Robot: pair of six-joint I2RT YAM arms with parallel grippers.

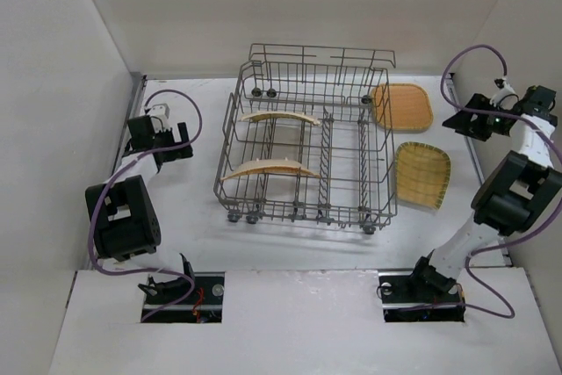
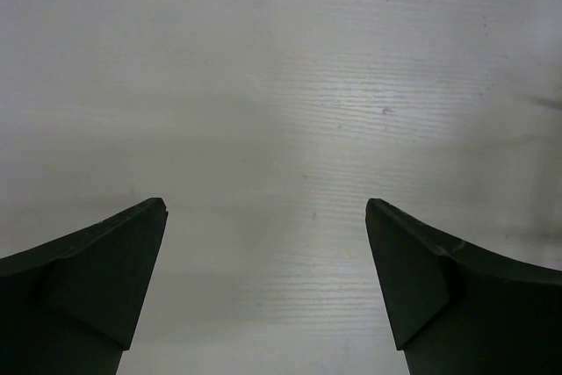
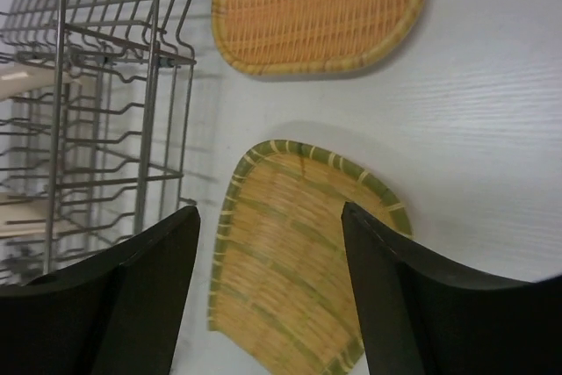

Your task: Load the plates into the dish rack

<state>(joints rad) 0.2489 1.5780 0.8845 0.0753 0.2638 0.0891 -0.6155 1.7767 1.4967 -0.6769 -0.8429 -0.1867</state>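
Observation:
The grey wire dish rack (image 1: pixel 351 142) stands mid-table. Two yellow woven plates stand edge-on in its left half, one at the back (image 1: pixel 279 117) and one at the front (image 1: pixel 270 169). Two more plates lie flat on the table right of the rack: an orange one (image 1: pixel 402 107) (image 3: pixel 316 10) and a green-rimmed one (image 1: pixel 421 175) (image 3: pixel 299 261). My right gripper (image 1: pixel 464 121) (image 3: pixel 270 210) hovers open to the right of the flat plates, nothing between its fingers. My left gripper (image 1: pixel 180 142) (image 2: pixel 266 208) is wide open over bare table, left of the rack.
White walls close in the table on the left, back and right. The rack's right edge (image 3: pixel 167 85) shows close to the left of my right gripper. Both arm bases sit at the near edge.

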